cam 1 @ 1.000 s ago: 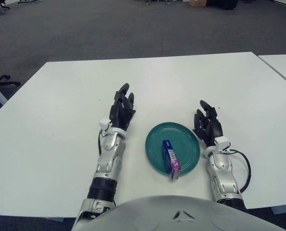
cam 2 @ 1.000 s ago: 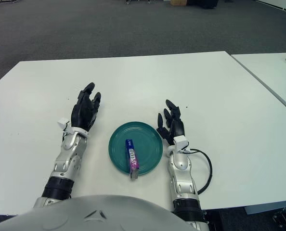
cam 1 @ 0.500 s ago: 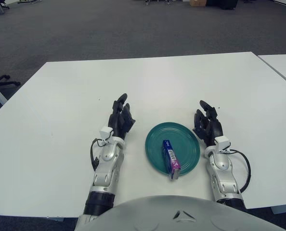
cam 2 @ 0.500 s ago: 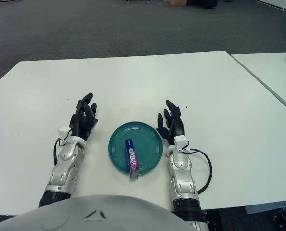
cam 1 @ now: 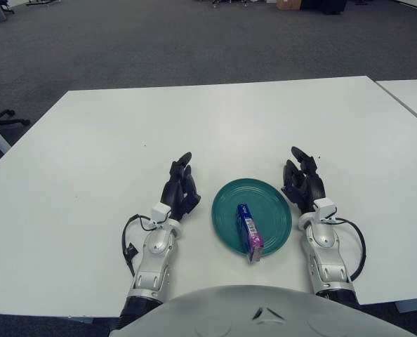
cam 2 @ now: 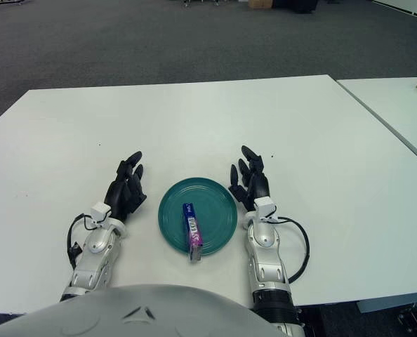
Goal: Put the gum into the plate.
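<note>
A blue and purple gum pack [cam 1: 249,230] lies in the teal plate [cam 1: 268,196], its near end reaching over the plate's front rim. My left hand [cam 1: 180,189] shows just left of the plate, fingers spread and empty. Just right of the plate is my right hand [cam 1: 301,176], also open and holding nothing. Neither hand touches the gum.
The white table [cam 1: 215,119] stretches far ahead and to both sides. A second white table [cam 1: 412,95] stands at the right edge. A black cable [cam 1: 128,242] loops beside each forearm.
My left hand has drawn back toward me and lowered beside the plate. The right hand, plate and gum have not moved.
</note>
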Tool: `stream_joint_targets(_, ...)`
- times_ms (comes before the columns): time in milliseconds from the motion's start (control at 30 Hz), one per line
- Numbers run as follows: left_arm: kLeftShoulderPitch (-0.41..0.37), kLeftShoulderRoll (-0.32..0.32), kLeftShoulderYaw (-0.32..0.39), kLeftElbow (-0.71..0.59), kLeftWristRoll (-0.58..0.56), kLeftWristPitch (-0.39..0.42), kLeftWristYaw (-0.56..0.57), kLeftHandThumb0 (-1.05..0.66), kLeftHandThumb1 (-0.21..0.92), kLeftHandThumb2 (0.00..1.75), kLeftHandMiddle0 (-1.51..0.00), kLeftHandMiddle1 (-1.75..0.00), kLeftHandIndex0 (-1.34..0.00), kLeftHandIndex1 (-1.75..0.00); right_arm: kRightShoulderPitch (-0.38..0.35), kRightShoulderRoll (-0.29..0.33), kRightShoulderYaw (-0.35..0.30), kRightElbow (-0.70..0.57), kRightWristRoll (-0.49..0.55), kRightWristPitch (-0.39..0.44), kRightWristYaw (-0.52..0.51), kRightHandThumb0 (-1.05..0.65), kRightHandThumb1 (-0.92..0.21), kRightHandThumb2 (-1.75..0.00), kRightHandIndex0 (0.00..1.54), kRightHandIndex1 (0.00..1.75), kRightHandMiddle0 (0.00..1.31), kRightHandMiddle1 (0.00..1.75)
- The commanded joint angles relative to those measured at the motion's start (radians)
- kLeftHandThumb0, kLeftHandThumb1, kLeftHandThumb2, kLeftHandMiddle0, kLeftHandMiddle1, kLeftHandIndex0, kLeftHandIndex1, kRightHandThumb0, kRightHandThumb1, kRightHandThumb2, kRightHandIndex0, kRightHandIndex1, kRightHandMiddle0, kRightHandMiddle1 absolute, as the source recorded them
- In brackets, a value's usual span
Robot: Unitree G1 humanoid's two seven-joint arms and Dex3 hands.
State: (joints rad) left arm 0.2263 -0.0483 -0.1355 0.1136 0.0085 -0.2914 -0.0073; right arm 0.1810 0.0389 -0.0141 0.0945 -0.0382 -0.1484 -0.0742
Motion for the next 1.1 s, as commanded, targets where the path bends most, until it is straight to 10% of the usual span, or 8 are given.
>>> stream_joint_targets(0,0.01,0.015,0.001,0.063,0.046,-0.036,0.021,-0.9,0.92,0.97,-0.25,-0.03,-0.02,-0.79,0.051,0.004,-0.005,0.05,0.018,0.081,0.009,-0.7,-0.92,-0.72,0.29,0.0,0.0,0.52)
stream_joint_targets(500,-0.007,-0.008,0.01,0.238,0.026,-0.181,-0.002,-0.85,0.92,0.94,-0.49,-0.14,-0.27,-1.0,0.056,-0.009,-0.011,0.056,0.014,0.071,0.014,-0.7,-0.92,-0.73,0.3,0.01,0.0,0.5)
stream_joint_targets(1067,0.011,-0.036,0.008,0.186,0.033,-0.181,0.004,-0.88,0.92,0.94,-0.41,-0.07,-0.08,-0.89,0.063,-0.015,-0.014,0.059,0.009,0.065,0.004,-0.69,-0.92,-0.72,0.32,0.01,0.0,0.59)
